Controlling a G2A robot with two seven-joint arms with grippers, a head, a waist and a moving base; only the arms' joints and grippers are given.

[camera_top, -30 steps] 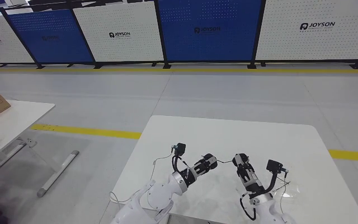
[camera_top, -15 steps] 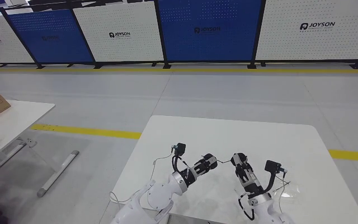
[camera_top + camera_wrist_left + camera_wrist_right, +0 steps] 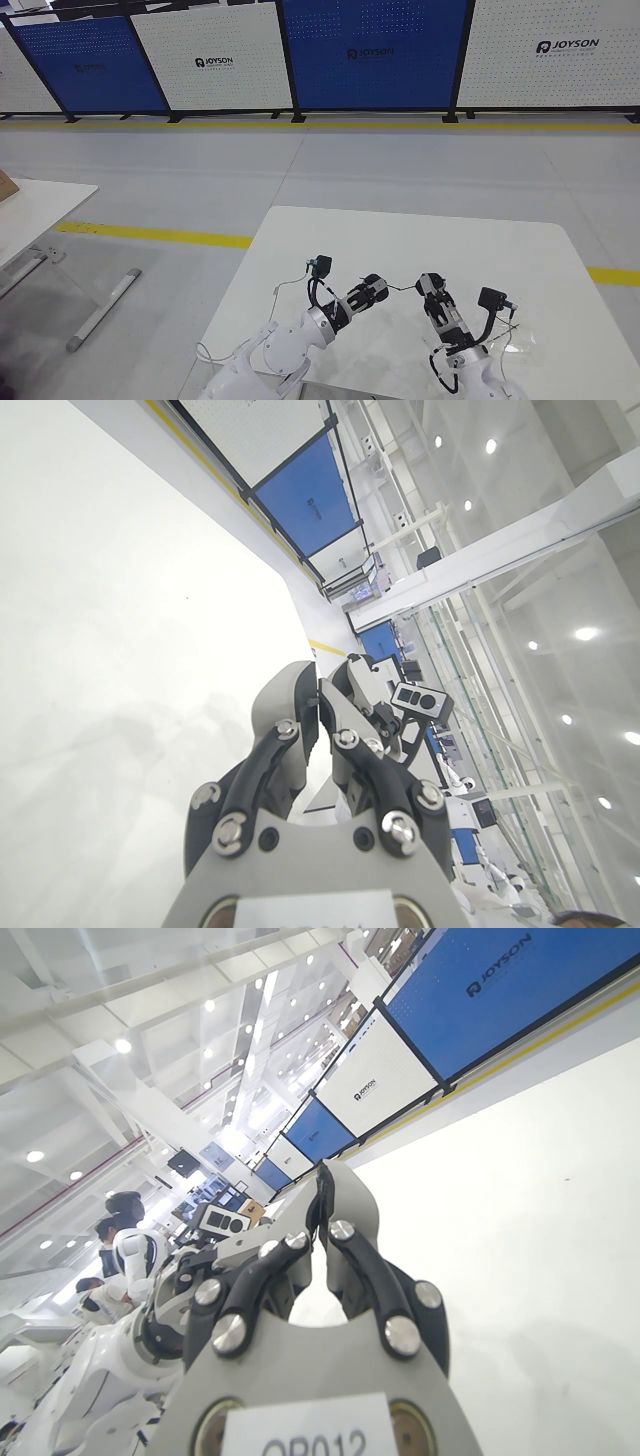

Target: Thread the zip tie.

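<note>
Zip tie (image 3: 402, 288), clamped, right end effector (image 3: 421, 284)

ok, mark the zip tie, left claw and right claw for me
zip tie (image 3: 402, 288), top view, mid-span of the strip between the claws.
left claw (image 3: 318, 687), left wrist view, midway between its closed fingertips.
right claw (image 3: 324, 1178), right wrist view, midway between its closed fingertips.

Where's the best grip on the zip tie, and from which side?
Near its two ends. The zip tie is a thin strap spanning the air between the left gripper and the right gripper, both shut on it. Each gripper probably does best coming from its own side, in line with the strap, pinching across its thickness. Head and tail are too small to tell apart.
</note>
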